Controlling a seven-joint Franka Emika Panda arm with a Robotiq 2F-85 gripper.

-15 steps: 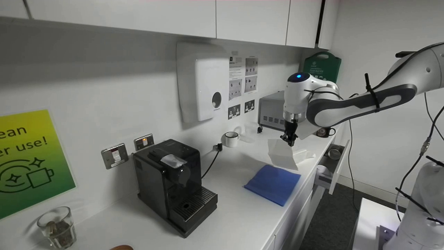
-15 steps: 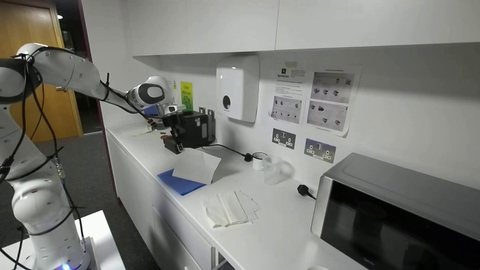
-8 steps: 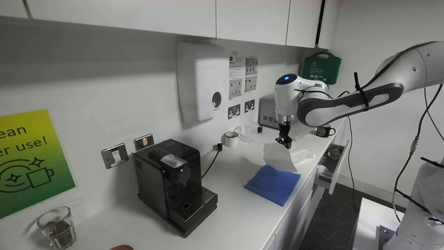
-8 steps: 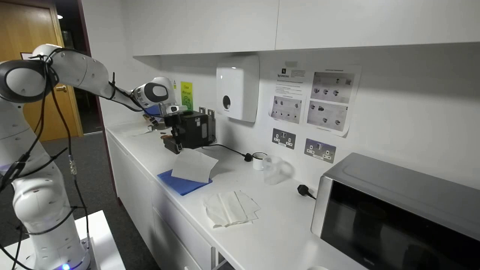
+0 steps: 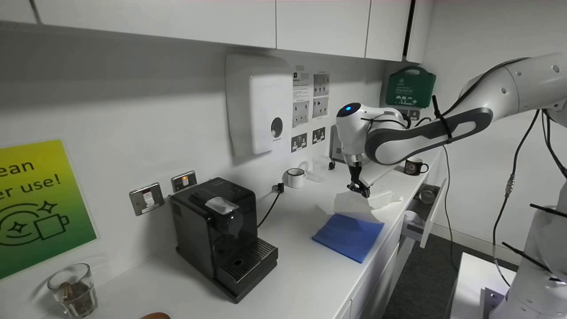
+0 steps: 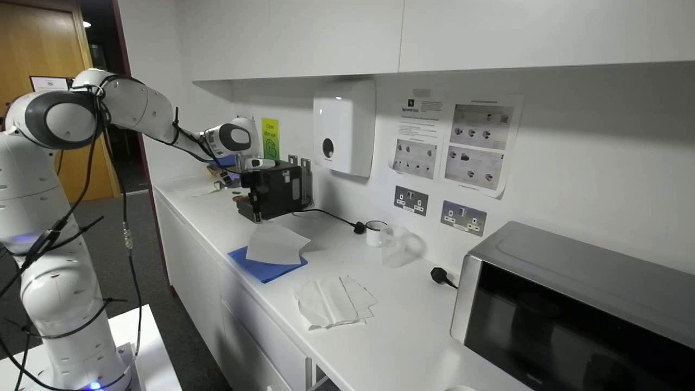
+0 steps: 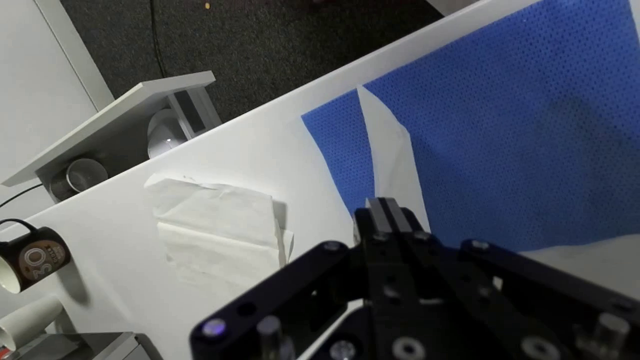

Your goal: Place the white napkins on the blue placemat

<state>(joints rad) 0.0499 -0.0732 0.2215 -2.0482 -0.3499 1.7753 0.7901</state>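
A white napkin (image 6: 276, 244) hangs from my gripper (image 6: 257, 218), slanting over the blue placemat (image 6: 265, 271). In the wrist view the gripper (image 7: 384, 202) is shut, with the napkin (image 7: 395, 150) seen nearly edge-on as a strip across one end of the blue placemat (image 7: 510, 130). Whether its lower edge touches the mat I cannot tell. An exterior view has the gripper (image 5: 359, 191) above the mat's far end (image 5: 349, 237). More white napkins (image 7: 220, 225) lie in a loose, creased pile on the counter, apart from the mat.
A black coffee machine (image 5: 221, 235) stands on the counter. Against the wall are a white mug (image 6: 376, 233) and a clear jug (image 6: 396, 247). A microwave (image 6: 575, 298) and a dark mug (image 7: 45, 257) stand beyond the pile. One drawer (image 7: 115, 130) hangs open below the counter edge.
In both exterior views the gripper has moved a little toward the coffee machine and sunk lower. The held napkin has come down farther over the placemat. The pile has not moved.
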